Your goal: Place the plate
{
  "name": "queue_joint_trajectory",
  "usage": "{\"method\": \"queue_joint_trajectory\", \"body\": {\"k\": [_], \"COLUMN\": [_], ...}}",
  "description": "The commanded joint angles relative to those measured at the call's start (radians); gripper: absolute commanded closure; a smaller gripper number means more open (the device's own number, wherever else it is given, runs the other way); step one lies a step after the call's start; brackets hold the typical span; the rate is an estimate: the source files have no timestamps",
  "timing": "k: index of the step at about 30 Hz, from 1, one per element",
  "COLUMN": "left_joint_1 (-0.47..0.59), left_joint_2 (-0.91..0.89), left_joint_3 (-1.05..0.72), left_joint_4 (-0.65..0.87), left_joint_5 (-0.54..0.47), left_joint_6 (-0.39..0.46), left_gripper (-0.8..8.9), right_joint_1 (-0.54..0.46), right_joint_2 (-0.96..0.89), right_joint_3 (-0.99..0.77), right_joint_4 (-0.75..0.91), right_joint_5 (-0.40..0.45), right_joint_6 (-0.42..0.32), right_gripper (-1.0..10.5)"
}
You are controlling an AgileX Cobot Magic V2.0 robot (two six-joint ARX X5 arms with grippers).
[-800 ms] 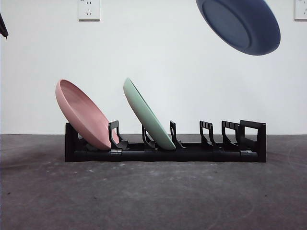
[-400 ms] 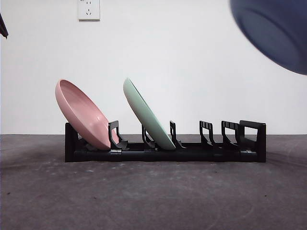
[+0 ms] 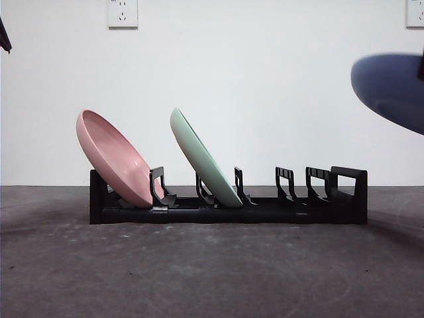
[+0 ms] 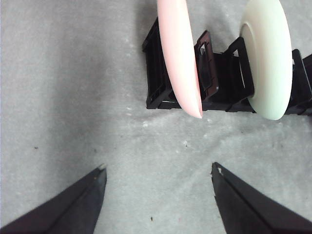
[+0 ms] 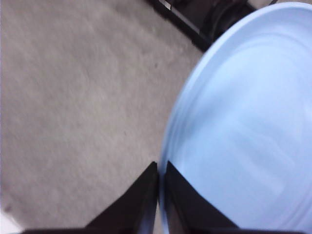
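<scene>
A blue plate (image 3: 392, 89) hangs in the air at the right edge of the front view, above and to the right of the black rack (image 3: 228, 211). My right gripper (image 5: 160, 171) is shut on the blue plate's rim (image 5: 234, 122). A pink plate (image 3: 112, 158) leans in the rack's leftmost slot and a green plate (image 3: 204, 158) leans farther right, past an empty slot. My left gripper (image 4: 158, 175) is open over the table, apart from the pink plate (image 4: 179, 53) and the green plate (image 4: 267, 53), with nothing between its fingers.
The rack's right-hand slots (image 3: 311, 189) hold nothing. Dark grey tabletop (image 3: 212, 271) stretches in front of the rack. A white wall with sockets (image 3: 122, 12) stands behind. A black arm tip (image 3: 4, 36) shows at the top left corner.
The blue plate has moved right and down, from the upper middle right to the right edge, and now lies flatter. The rack, the pink plate and the green plate have not moved.
</scene>
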Motion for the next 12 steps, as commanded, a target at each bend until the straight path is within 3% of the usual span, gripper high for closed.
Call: {"method": "queue_joint_trajectory", "body": {"k": [1, 12], "left_joint_1": [0.000, 0.000], "left_joint_2": [0.006, 0.006], "left_joint_3": [0.026, 0.026], "left_joint_4": [0.008, 0.008], "left_joint_5": [0.005, 0.005], "left_joint_6": [0.026, 0.034], "left_gripper": [4.69, 4.69], "right_joint_1": [0.048, 0.246], "right_joint_2": [0.038, 0.250], "right_joint_3": [-0.004, -0.010], "right_joint_4": [0.011, 0.098], "right_joint_5": [0.012, 0.013], "right_joint_6": [-0.021, -0.010], "right_gripper": [9.4, 9.4]}}
